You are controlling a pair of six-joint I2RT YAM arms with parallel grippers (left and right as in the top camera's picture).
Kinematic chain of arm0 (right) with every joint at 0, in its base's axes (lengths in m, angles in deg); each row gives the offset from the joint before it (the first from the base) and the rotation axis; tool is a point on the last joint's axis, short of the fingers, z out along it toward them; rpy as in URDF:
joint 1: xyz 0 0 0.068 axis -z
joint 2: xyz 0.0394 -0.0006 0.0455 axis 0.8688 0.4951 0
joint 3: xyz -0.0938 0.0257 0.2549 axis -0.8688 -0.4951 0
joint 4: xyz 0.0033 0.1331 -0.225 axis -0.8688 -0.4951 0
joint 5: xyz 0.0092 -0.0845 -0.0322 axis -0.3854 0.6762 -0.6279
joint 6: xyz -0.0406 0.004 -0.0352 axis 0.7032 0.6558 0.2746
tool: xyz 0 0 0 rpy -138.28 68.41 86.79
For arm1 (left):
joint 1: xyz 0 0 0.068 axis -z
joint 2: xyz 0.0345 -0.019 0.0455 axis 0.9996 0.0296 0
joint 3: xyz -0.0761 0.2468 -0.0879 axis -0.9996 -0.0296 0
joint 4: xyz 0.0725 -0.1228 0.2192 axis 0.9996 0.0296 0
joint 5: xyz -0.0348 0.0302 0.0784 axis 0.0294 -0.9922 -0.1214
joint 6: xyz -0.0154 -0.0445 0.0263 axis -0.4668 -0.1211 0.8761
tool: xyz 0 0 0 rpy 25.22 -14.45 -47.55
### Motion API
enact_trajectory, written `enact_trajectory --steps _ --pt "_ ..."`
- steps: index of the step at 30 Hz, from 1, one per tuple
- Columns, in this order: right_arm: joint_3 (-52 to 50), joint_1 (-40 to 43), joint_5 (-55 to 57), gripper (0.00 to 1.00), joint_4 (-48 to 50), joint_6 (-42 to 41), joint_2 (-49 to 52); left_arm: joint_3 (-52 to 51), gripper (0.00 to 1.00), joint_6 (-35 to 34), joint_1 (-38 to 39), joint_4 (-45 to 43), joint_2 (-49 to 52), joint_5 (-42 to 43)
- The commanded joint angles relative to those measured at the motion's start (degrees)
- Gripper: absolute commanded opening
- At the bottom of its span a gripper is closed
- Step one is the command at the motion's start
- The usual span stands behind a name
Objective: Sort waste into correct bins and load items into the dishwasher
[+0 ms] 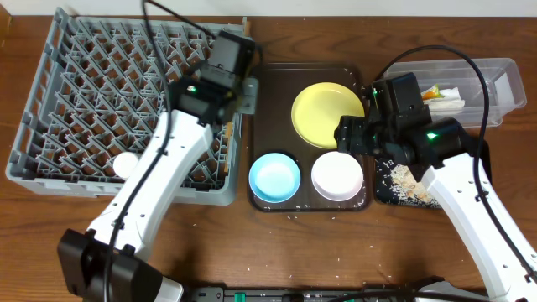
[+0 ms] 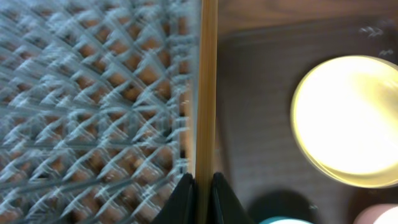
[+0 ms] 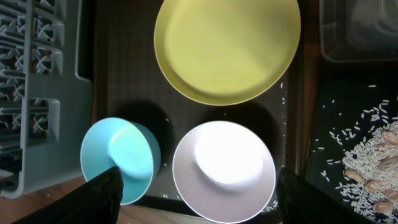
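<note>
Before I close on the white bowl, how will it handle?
The white bowl looks rigid and glossy, so probably slippery against the fingers. Round and smooth-rimmed, it may slide on the brown tray if nudged. Wide and low, it seems unlikely to tip.

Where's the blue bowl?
In the overhead view, the round light blue bowl sits on the dark brown serving tray, left of the round white bowl, beside the grey plastic dish rack.
</note>
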Motion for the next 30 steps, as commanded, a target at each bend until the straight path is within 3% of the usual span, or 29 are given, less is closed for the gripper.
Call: enact_trajectory --steps 1,15,19,23,30 --pt "0.26 -0.2 0.48 0.77 -0.04 -0.66 0.37 -1.51 0.08 -0.5 -3.74 1.68 2.91 -4.09" --pt "0.26 -0.2 0.46 0.76 -0.02 -0.68 0.37 -3.06 0.09 -1.53 -6.6 -0.85 12.57 4.83" --pt "0.26 -0.2 0.26 0.76 -0.02 -0.68 0.37 -3.04 0.17 -1.57 -6.6 -0.35 11.5 4.96" --pt "0.26 -0.2 0.26 0.76 -0.04 -0.66 0.37 -2.97 0.33 -1.6 -6.64 -0.02 8.52 4.96" --pt "0.26 -0.2 0.57 0.76 0.24 0.48 0.37 -2.97 0.39 -2.25 -6.43 3.48 -1.16 7.69"
